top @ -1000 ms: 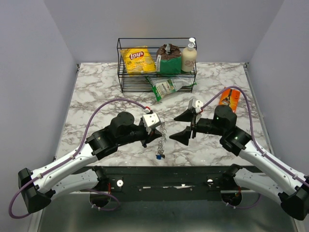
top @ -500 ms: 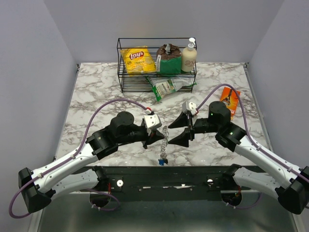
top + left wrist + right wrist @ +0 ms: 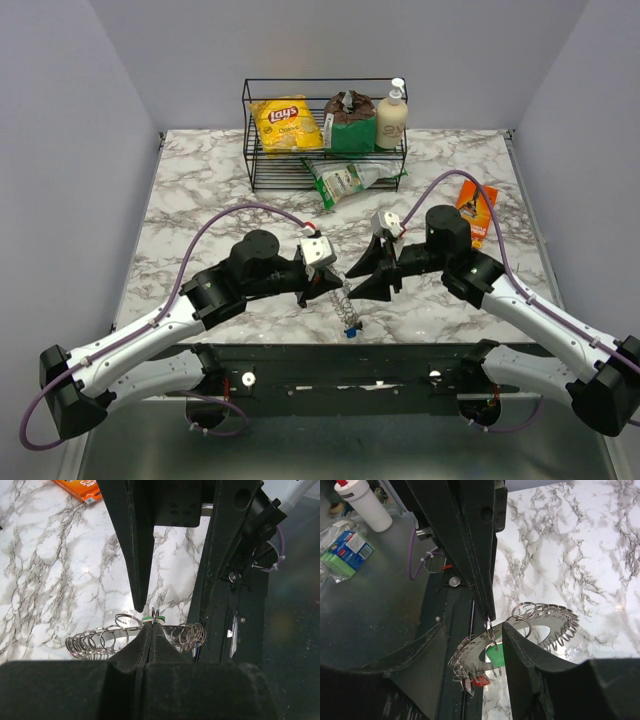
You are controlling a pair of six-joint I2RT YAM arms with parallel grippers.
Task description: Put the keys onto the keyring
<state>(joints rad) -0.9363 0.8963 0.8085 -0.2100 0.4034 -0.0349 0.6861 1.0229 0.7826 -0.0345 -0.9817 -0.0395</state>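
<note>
Left fingers (image 3: 150,641) are clenched on the keyring (image 3: 555,614), holding it off the bench (image 3: 200,200) near the front edge. The green key (image 3: 495,653) and red key (image 3: 481,681) hang near the left fingertips, with the blue key (image 3: 350,331) lowest. Right fingers (image 3: 514,642) are parted and straddle the coil, crowding the left tips, not clamped on it. Well apart: a wire basket (image 3: 250,150) at the rear, a green packet (image 3: 345,182) before it, and an orange packet (image 3: 476,208) on the right.
</note>
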